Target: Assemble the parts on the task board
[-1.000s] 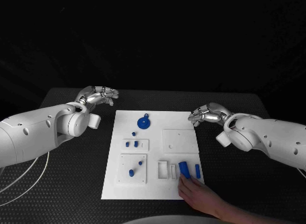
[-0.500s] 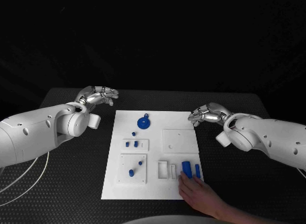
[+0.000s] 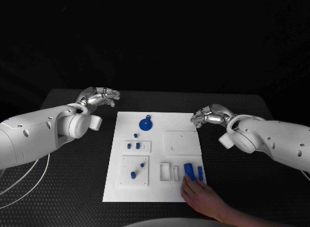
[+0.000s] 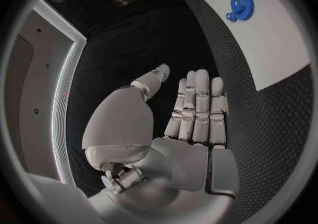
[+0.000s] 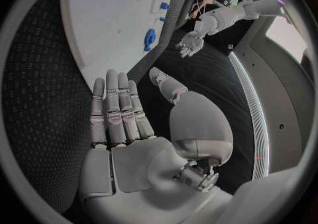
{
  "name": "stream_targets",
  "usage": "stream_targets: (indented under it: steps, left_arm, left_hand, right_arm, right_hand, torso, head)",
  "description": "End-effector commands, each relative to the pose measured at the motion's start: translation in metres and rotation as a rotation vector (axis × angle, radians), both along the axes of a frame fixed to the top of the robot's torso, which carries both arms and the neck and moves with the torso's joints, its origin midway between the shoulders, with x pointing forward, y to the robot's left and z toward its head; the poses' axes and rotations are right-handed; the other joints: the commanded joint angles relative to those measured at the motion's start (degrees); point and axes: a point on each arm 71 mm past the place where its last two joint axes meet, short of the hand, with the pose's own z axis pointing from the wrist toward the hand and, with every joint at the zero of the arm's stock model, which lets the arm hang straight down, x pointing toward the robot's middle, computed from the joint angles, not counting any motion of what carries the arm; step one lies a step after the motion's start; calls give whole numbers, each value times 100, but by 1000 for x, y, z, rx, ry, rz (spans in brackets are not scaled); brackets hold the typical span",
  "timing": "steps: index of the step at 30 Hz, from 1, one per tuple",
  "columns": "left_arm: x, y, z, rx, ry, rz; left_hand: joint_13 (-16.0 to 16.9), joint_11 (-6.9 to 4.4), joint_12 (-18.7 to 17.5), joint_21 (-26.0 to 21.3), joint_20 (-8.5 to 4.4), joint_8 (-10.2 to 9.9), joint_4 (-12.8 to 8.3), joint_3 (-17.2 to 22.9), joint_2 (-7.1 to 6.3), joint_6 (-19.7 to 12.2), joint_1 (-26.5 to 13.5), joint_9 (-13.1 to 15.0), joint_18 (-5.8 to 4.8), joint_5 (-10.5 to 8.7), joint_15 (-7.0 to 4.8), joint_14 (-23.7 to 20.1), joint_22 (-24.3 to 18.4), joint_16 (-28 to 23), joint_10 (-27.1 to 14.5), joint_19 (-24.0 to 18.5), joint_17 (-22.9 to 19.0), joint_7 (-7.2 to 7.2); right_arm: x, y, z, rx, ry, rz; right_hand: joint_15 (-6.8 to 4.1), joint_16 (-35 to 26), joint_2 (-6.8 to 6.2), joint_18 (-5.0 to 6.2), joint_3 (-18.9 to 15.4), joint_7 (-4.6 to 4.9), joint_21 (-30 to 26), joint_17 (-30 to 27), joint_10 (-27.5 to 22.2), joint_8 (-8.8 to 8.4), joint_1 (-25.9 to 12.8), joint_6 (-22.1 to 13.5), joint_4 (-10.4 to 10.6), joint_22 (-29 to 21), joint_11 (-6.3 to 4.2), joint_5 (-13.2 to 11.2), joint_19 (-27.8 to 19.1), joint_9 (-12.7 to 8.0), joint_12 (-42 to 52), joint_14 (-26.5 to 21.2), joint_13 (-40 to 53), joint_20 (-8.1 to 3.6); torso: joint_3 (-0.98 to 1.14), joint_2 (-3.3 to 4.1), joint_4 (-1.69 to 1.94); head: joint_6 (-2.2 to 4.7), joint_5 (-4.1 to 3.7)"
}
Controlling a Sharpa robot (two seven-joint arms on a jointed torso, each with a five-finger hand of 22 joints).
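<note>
The white task board (image 3: 179, 142) lies in the middle of the table. On its far part sits a blue gear (image 3: 146, 124), which also shows in the wrist views (image 4: 241, 4) (image 5: 150, 38). Small blue pegs (image 3: 133, 146) stand in the plates on its left side. Two blue blocks (image 3: 188, 171) stand near the front right, and a person's hand (image 3: 202, 196) touches the larger one. My left hand (image 3: 99, 97) hovers off the board's far left corner, fingers partly curled and empty (image 4: 192, 113). My right hand (image 3: 209, 115) hangs at the far right edge, likewise empty (image 5: 122, 113).
The black table (image 3: 73, 175) stretches on both sides of the board. White cables (image 3: 18, 189) trail along its left edge. The person's forearm comes in from the front right corner.
The person's fingers have shifted slightly at the larger blue block, which now stands a little further right. Both of my hands have stayed still.
</note>
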Motion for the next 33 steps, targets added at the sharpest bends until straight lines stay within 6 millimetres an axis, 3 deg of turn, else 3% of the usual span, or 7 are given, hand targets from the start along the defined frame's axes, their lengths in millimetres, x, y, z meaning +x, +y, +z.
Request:
stream_targets:
  steps: [1,33]
  left_arm:
    - [0,-2,1,-11,-9,-12]
    - [0,-1,1,-11,-9,-11]
  left_hand:
    - [9,11,33,-38,-64,25,-2,-27,46,17,14,7,52,-29,-12,-9,119,-29,33,-13,7,-17]
    - [9,12,36,-39,-64,26,-6,-28,49,16,17,6,50,-29,-12,-9,119,-32,30,-13,8,-17]
  right_arm:
    - [0,1,1,-1,-7,9]
    - [0,2,1,-1,-8,8]
  right_hand:
    - [32,-22,-35,33,-37,16,-40,11,45,5,-32,27,-10,5,-10,14,-25,-6,-28,19,-8,11]
    - [37,-55,-39,35,-57,18,-44,38,54,2,-52,26,-5,11,-9,10,-38,-13,-53,19,-10,17]
  torso:
    - [-1,0,0]
    - [-1,1,2]
  head:
    - [0,-1]
    - [-4,-3]
